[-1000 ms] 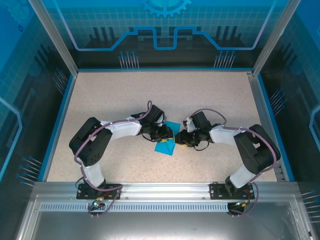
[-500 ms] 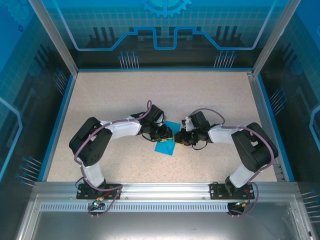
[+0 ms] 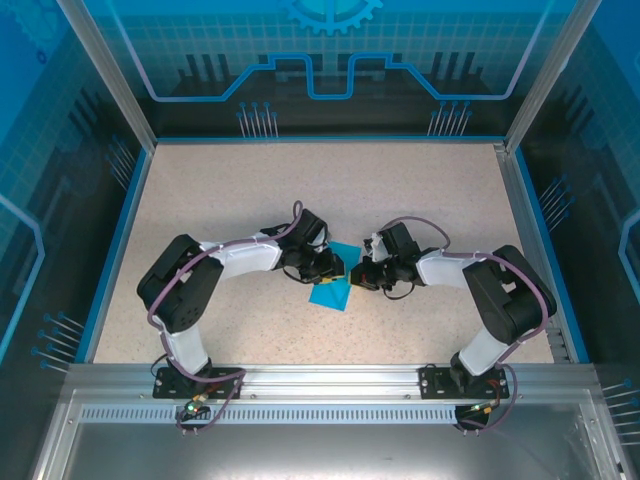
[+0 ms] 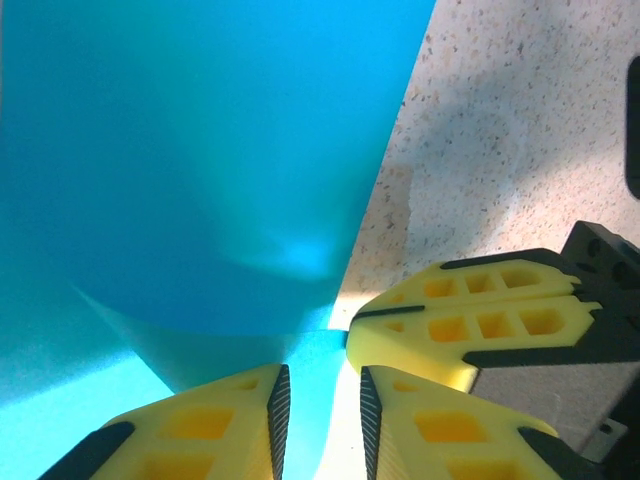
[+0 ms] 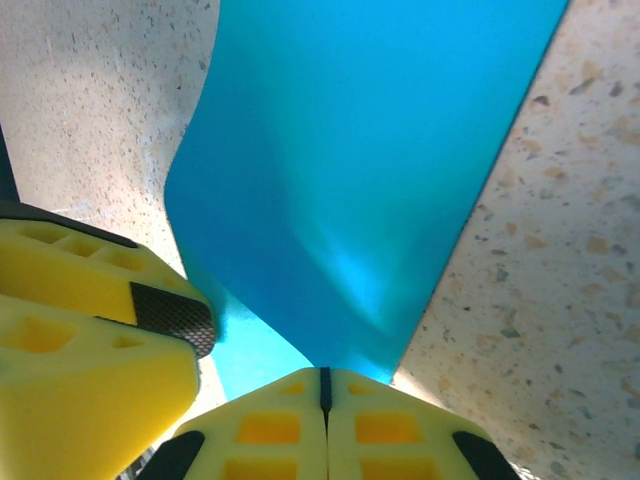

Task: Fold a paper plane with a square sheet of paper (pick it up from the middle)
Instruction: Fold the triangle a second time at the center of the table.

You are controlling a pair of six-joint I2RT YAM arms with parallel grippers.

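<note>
The teal-blue square sheet of paper (image 3: 330, 293) lies at the table's middle, partly folded, one flap curling upward. Both grippers meet over its middle. My left gripper (image 3: 336, 266) comes in from the left. In the left wrist view its jaws (image 4: 322, 378) stand a narrow gap apart, the paper (image 4: 200, 150) showing in that gap and rising ahead. My right gripper (image 3: 360, 274) comes from the right. In the right wrist view its fingers (image 5: 322, 372) are pressed together on the paper's (image 5: 370, 150) near edge. The two grippers' fingertips almost touch.
The speckled beige table (image 3: 250, 190) has a raised blue border (image 3: 120, 240) on three sides and an aluminium rail (image 3: 320, 385) along the front, where the arm bases sit. Metal posts stand at the back corners.
The right gripper's jaws have closed onto the paper's edge, and its arm has edged slightly left. The left gripper and paper stay put.
</note>
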